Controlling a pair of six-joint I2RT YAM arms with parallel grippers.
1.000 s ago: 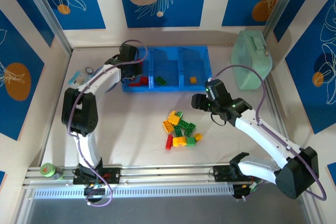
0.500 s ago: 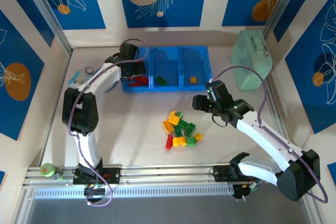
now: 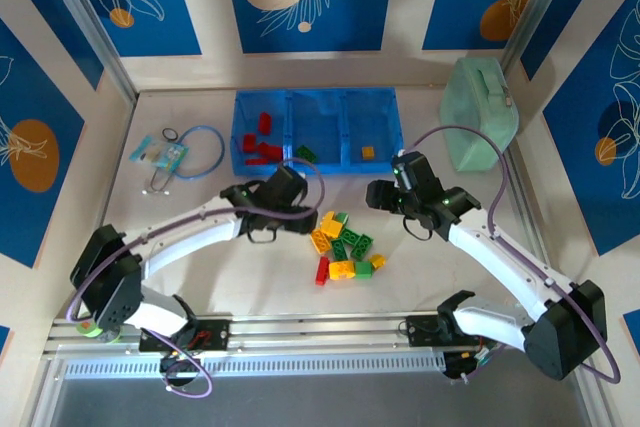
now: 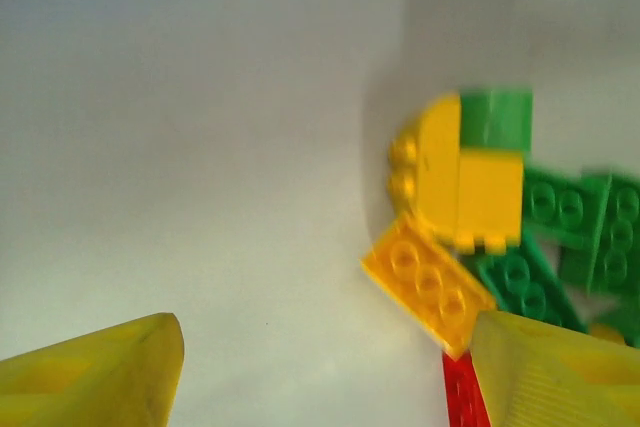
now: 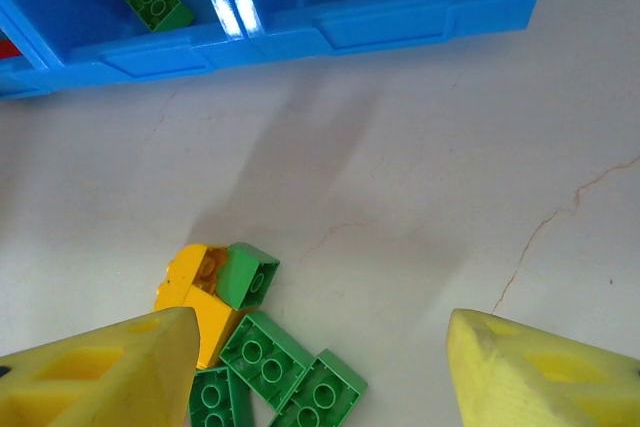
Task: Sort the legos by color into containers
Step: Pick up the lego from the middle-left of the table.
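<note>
The blue tray (image 3: 318, 169) lies at the back with three containers: red legos (image 3: 261, 143) in the left one, a green brick (image 3: 305, 153) in the middle one, an orange brick (image 3: 368, 152) in the right one. A loose pile of legos (image 3: 345, 247) sits mid-table. My left gripper (image 3: 296, 211) hangs just left of the pile, open and empty (image 4: 330, 387), with a yellow plate (image 4: 425, 282) and a red brick (image 4: 462, 394) by its right finger. Up and to the right of the pile, my right gripper (image 3: 383, 197) is open (image 5: 320, 377) over green bricks (image 5: 265, 357).
A pale mint case (image 3: 480, 97) stands at the back right. A blue cable loop with a small packet (image 3: 185, 152) lies left of the tray. A green tape roll (image 3: 92, 325) sits at the near left rail. The tray's front wall (image 5: 300, 37) is just beyond the pile.
My left arm has swung from the tray's left compartment back to the pile, and its gripper has opened. The red legos in that compartment are uncovered. The right arm has barely moved.
</note>
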